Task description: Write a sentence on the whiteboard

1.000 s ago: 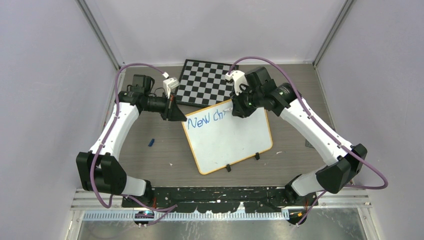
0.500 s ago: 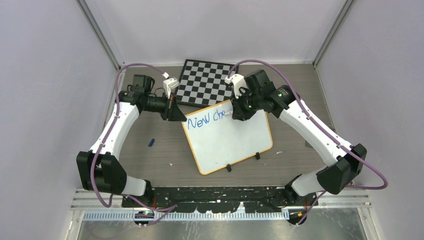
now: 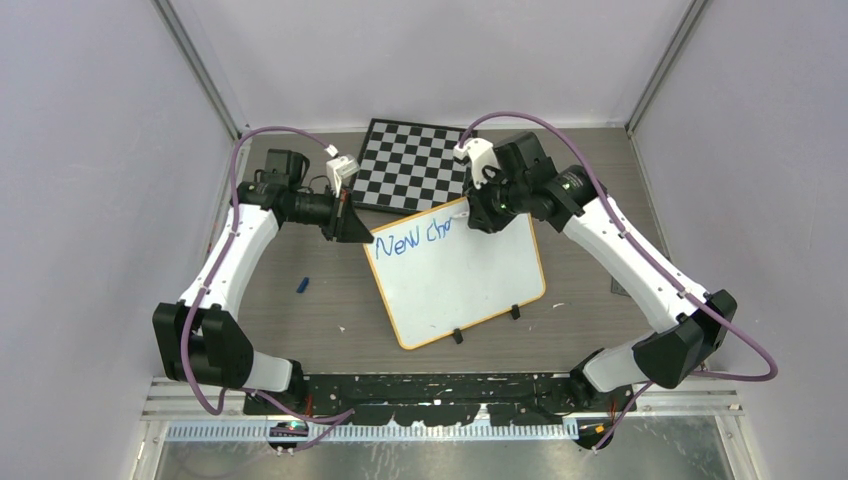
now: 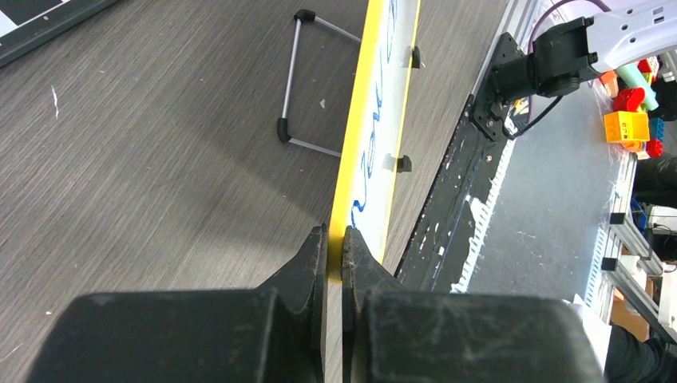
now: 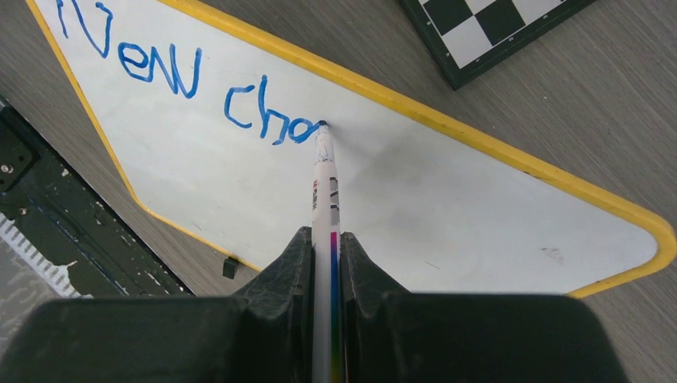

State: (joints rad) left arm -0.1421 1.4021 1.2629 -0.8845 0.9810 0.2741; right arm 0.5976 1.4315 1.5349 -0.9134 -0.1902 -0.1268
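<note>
The whiteboard (image 3: 460, 275) lies tilted at the table's middle, white with a thin orange-yellow rim and two black clips on its near edge. Blue writing "New cho" runs along its far side (image 5: 192, 76). My left gripper (image 3: 368, 238) is shut on the board's far-left corner rim (image 4: 335, 239). My right gripper (image 3: 478, 222) is shut on a white marker (image 5: 326, 199). The marker's tip touches the board at the end of the last blue letter. The board's edge shows in the left wrist view (image 4: 363, 120).
A black-and-white chessboard (image 3: 415, 165) lies behind the whiteboard, close to both grippers. A small blue cap (image 3: 302, 285) lies on the table left of the board. A wire stand (image 4: 307, 88) shows under the board's far side. The black base rail (image 3: 430, 390) runs along the near edge.
My right gripper has shifted slightly along the writing line with the marker, and the second word has gained a letter. The left gripper and the board have not moved.
</note>
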